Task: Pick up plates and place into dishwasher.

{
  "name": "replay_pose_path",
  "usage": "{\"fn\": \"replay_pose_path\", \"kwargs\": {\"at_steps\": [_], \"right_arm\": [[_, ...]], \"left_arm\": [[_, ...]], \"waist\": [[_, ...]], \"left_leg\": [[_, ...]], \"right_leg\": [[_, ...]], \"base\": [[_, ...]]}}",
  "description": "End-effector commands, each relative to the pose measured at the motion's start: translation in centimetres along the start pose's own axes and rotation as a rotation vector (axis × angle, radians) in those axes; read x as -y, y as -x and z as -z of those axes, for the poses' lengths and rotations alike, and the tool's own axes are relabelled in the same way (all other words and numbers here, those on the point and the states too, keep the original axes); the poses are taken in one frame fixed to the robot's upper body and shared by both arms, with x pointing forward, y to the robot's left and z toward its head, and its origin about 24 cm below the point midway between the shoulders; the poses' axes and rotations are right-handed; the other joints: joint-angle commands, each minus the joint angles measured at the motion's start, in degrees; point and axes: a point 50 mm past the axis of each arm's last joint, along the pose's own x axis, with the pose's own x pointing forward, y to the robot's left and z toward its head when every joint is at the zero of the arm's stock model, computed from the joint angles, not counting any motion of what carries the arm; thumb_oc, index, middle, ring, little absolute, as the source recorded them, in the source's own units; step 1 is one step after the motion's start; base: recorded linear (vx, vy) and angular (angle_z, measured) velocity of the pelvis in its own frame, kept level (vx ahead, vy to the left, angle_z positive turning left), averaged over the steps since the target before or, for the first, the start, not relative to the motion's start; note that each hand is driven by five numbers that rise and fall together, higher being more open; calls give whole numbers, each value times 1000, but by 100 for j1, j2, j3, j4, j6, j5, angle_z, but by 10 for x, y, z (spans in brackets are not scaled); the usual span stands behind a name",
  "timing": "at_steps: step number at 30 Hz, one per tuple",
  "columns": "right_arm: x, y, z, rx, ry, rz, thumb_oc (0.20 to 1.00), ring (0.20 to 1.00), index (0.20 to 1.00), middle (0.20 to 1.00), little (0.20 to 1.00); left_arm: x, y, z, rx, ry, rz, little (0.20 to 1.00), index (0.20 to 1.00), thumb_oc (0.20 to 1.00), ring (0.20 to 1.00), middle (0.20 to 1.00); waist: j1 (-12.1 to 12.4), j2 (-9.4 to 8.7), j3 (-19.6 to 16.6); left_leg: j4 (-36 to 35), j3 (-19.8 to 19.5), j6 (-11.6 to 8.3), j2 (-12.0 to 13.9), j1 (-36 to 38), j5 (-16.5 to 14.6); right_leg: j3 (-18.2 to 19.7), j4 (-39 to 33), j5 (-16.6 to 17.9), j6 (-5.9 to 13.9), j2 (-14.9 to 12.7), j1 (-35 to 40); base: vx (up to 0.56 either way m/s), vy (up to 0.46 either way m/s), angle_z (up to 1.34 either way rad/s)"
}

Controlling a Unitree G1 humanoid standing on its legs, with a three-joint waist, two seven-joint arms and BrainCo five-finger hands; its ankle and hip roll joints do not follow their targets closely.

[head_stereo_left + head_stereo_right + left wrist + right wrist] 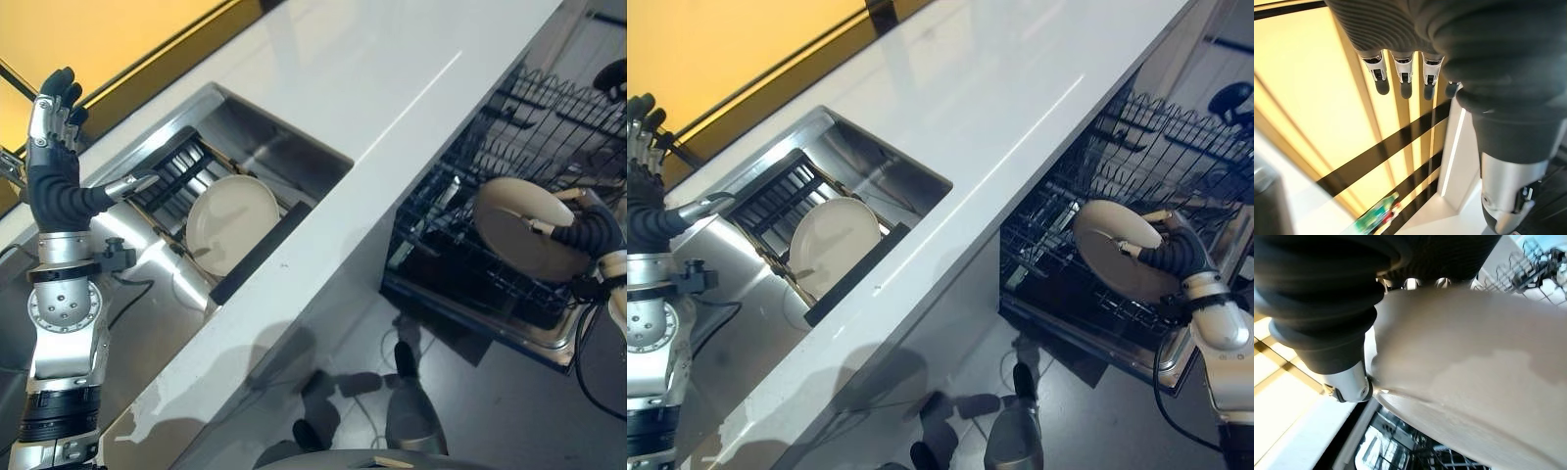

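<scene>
Right eye view shows the right hand [1171, 257] at the right of the frame, its fingers and thumb clamped on a cream plate [1117, 250]. The plate is tilted, held over the dark wire dishwasher rack [1087, 196], which is pulled out below the edge of the white tabletop [989, 108]. Right wrist view shows the thumb pressed against the plate's rim, with the plate's pale underside close to the camera. Toward the left of the frame, a second cream plate [231, 220] leans in a dark rack [181, 171] inside the steel sink [269, 137] set into the tabletop. At the far left, the left hand [54, 122] is raised upright with its fingers straight and apart, holding nothing.
</scene>
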Motion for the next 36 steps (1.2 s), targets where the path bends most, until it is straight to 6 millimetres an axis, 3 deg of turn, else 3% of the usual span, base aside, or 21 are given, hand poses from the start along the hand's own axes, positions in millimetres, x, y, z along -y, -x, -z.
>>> {"fn": "replay_pose_path", "kwargs": {"at_steps": [1,8,13,22,29,36], "right_arm": [[8,-16,-21,99,59,22,200,200,200,200,200],[4,-38,-32,100,109,-85,200,200,200,200,200],[0,-47,-28,65,92,-204,200,200,200,200,200],[-18,-46,14,-136,79,-409,200,200,200,200,200],[-41,-47,39,-260,76,-413,200,200,200,200,200],[-50,-44,57,-350,60,-361,200,200,200,200,200]], "left_arm": [[-1,-16,-11,100,-28,-40,1000,1000,1000,1000,1000],[6,-27,-17,132,-21,-38,1000,1000,1000,1000,1000],[9,-34,-17,137,-25,-30,1000,1000,1000,1000,1000],[12,-48,-20,152,-39,16,1000,1000,1000,1000,1000],[18,-58,-23,170,-34,29,1000,1000,1000,1000,1000],[20,-66,-28,181,-26,29,1000,1000,1000,1000,1000]], "waist": [[105,-145,-23],[258,-43,182],[361,-40,204],[564,-156,207],[656,-65,362],[706,8,511]], "left_leg": [[822,-395,223,80,-852,-3],[661,-674,110,166,-1123,207],[590,-809,54,241,-1207,308],[643,-953,-22,363,-1357,395],[675,-1007,-18,372,-1474,449],[714,-1064,-5,357,-1589,473]], "right_leg": [[29,1287,-1134,16,53,-392],[-150,1354,-1241,-161,193,-601],[-249,1391,-1313,-262,278,-637],[-423,1361,-1358,-340,319,-550],[-464,1321,-1328,-348,280,-538],[-501,1297,-1305,-344,230,-549]], "base": [[-59,-99,6],[-59,-94,6],[-20,-89,7],[-18,-107,6],[-34,-29,6],[-33,-13,5]]}}
